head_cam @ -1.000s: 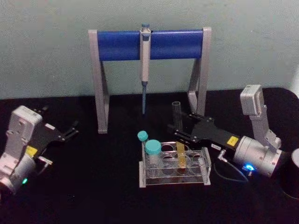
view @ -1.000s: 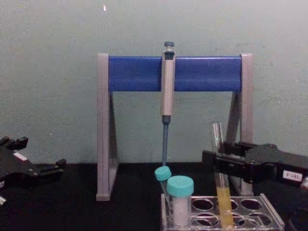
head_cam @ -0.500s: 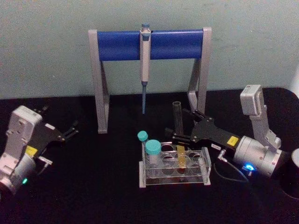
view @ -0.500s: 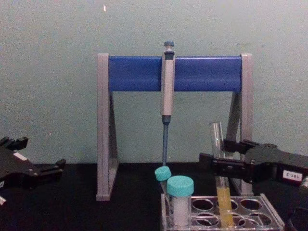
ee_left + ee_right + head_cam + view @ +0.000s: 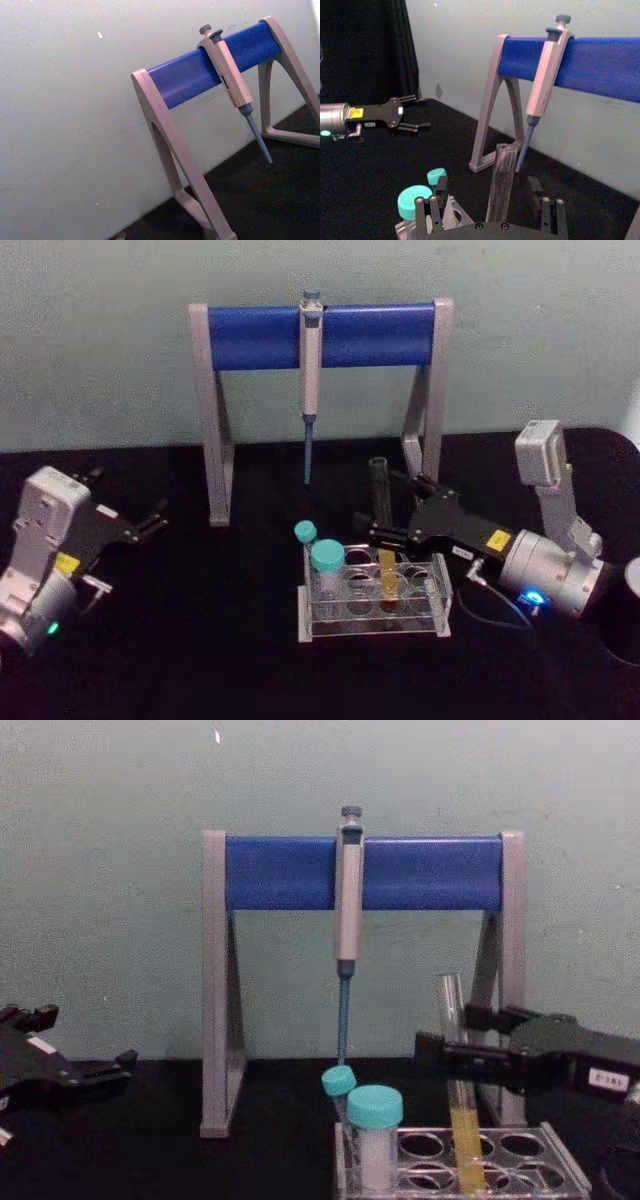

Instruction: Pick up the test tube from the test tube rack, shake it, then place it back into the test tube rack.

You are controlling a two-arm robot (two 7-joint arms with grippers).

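Reading the test tube [image 5: 466,1145] as light, stiff, slick, breakable uncapped glass. It stands in the test tube rack [image 5: 370,628], lower centre-right of the head view. Right pincer [image 5: 385,504] released, fingers astride the bare upper shaft, likely the safest hold. Left pincer [image 5: 417,112] spread, parked lower left.

Test tube [image 5: 379,490]: clear glass, yellow liquid in the lower part. Test tube rack [image 5: 372,628]: clear plastic, with teal-capped tubes [image 5: 327,556] at its left end. Far stand [image 5: 215,440]: grey legs, blue crossbar, carrying a grey pipette [image 5: 311,360] with a blue tip; tabletop [image 5: 200,640] black, wall [image 5: 100,340] pale green.
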